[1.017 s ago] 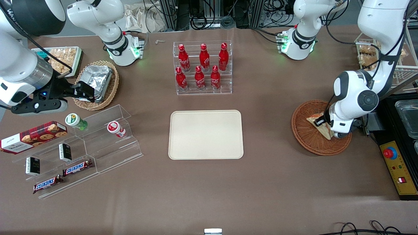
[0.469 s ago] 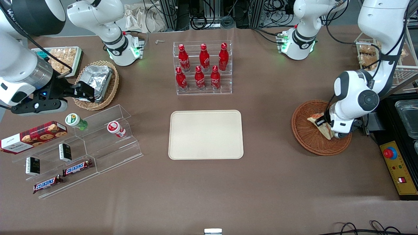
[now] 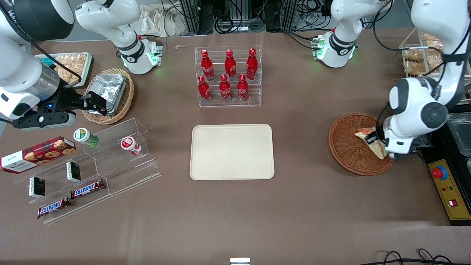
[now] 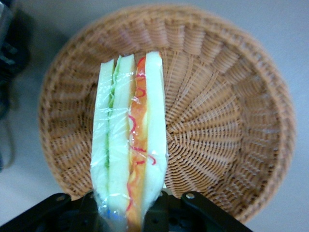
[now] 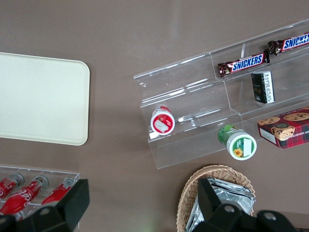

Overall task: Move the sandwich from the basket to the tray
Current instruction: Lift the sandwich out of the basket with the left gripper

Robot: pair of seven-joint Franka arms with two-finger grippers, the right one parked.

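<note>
The sandwich (image 3: 369,138), a clear-wrapped wedge of white bread with red-orange and green layers (image 4: 129,140), hangs just above the reddish-brown wicker basket (image 3: 347,147), over the part of it toward the working arm's end of the table. My left gripper (image 3: 381,147) is shut on the sandwich, its black fingers (image 4: 166,210) pressing the bread from both sides. In the wrist view the basket's woven floor (image 4: 217,121) lies below the sandwich. The cream tray (image 3: 232,151) lies flat at the middle of the table, with nothing on it, well away from the basket toward the parked arm.
A clear rack of red cola bottles (image 3: 228,77) stands farther from the camera than the tray. Stepped acrylic racks with snacks (image 3: 88,165) and a tan basket with a foil container (image 3: 110,92) lie toward the parked arm's end. A black control box (image 3: 447,184) sits beside the basket.
My left gripper has risen and shifted toward the working arm's end of the table, carrying the sandwich up off the basket floor. The basket and tray have stayed put.
</note>
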